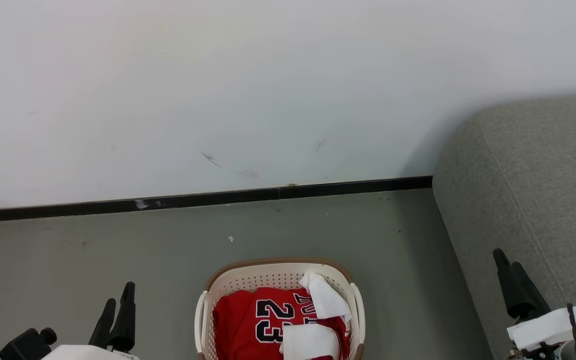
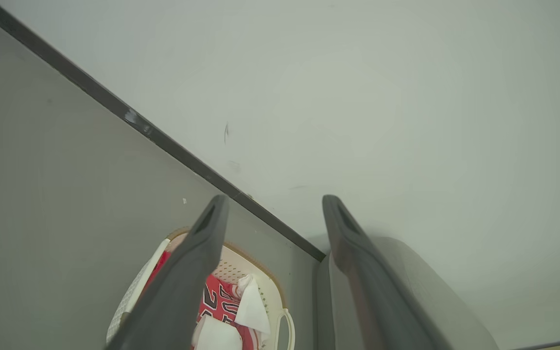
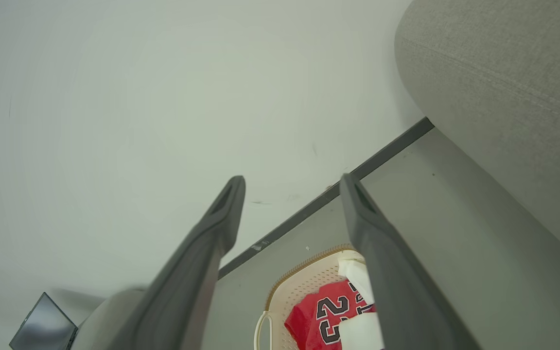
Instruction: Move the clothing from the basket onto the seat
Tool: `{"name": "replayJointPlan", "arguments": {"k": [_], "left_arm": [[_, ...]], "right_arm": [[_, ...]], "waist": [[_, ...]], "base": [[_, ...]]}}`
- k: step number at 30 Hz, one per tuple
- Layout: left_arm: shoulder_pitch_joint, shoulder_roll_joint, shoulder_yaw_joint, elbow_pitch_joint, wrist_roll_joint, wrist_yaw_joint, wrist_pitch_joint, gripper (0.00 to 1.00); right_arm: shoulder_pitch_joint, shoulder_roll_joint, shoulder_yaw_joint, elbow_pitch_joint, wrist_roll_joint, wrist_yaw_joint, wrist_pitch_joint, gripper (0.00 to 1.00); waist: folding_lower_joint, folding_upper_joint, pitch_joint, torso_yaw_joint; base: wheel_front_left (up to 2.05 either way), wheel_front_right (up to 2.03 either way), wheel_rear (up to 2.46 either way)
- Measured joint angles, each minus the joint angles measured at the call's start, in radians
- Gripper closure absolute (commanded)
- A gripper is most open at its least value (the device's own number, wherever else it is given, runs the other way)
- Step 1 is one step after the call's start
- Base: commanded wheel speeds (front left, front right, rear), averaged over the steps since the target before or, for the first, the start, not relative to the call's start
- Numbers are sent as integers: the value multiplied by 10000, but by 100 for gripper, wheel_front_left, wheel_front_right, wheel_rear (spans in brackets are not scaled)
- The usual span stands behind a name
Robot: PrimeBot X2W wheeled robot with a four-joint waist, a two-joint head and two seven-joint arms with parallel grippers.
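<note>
Clothing (image 1: pixel 240 325) lay bunched in basket (image 1: pixel 278 263): red jersey, "23" uppermost, white panels folded over at right. Basket stood on floor (image 1: pixel 118 250), near middle, strip of floor between it and seat (image 1: pixel 533 190) at right. Left hand (image 1: pixel 119 300) hung at near left, fingers spread wide, nothing held. Right hand (image 1: pixel 510 272) likewise wide apart and empty, before seat's front edge. Judged: first step, pick not yet begun. Next move called for bending down, lowering one hand into basket and pinching raised fold of fabric clear of rim.
</note>
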Motion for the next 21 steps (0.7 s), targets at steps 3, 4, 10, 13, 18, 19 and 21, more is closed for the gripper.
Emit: {"name": "replayJointPlan", "arguments": {"k": [3,4,10,13,18,19,21], "left_arm": [[0,94,-81,-69,633,29,-128,0],[0,132,-123,-98,865,29,-138,0],[0,253,-318,-291,2192,31,-345,0],[0,314,-412,-401,2861,42,-479,0],[0,416,-558,-566,3944,117,-644,0],[0,431,-581,-581,4121,117,-677,0],[1,430,-602,-617,4464,119,-740,0]], "right_arm": [[2,-4,46,-109,-627,0,-130,0],[2,-4,59,-163,-826,0,-173,0],[1,-17,109,-366,-2008,0,-405,0],[1,-31,109,-428,-2579,0,-500,0],[7,-33,136,-410,-3457,0,-685,0],[9,-33,148,-401,-3653,0,-725,0],[12,-27,161,-370,-3954,0,-796,0]], "waist": [[-28,0,23,-1],[-37,0,31,-2],[-87,0,88,2],[-104,0,114,12],[-120,0,150,36],[-121,0,157,40],[-123,0,173,46]], "base": [[0,0,0],[0,0,0],[0,0,0],[0,0,0],[0,0,0],[0,0,0],[0,0,0]]}}
